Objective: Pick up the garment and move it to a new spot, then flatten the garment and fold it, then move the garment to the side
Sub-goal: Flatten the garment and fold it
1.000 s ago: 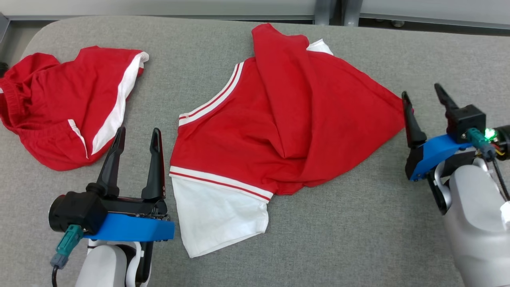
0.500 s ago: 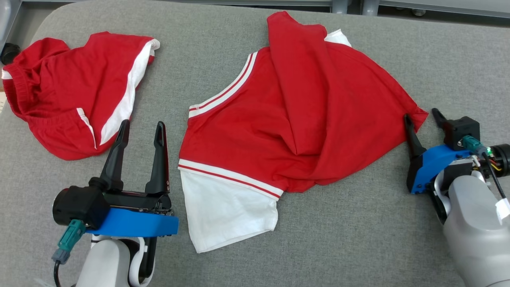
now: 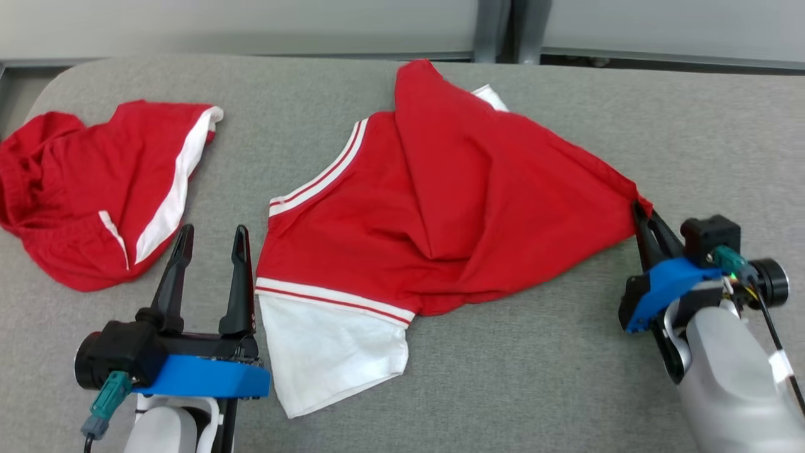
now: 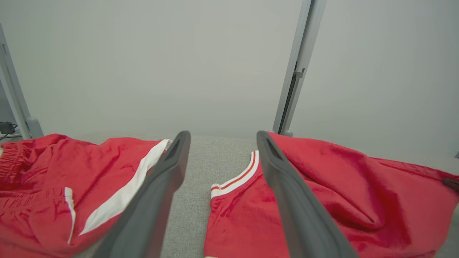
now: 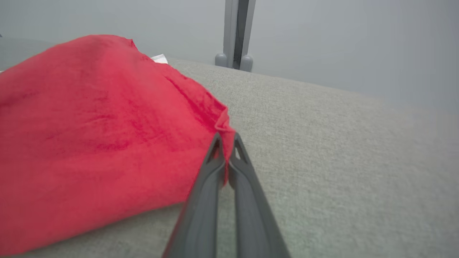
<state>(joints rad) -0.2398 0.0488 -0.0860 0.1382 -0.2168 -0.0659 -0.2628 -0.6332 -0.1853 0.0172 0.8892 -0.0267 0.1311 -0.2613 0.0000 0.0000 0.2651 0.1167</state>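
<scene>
Two fingers of the right gripper [image 3: 641, 211] pinch the corner of the red-and-white shirt [image 3: 453, 207] at 3 o'clock. The shirt lies rumpled mid-table. At 7 o'clock the left gripper [image 3: 210, 236] hangs spread and empty beside its white sleeve. Only the grasp looks done; lifting, relocating, flattening and folding remain.

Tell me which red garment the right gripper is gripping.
The red shirt with white sleeves in the middle: the right gripper pinches its right corner. The red shorts lie apart, to the left.
</scene>
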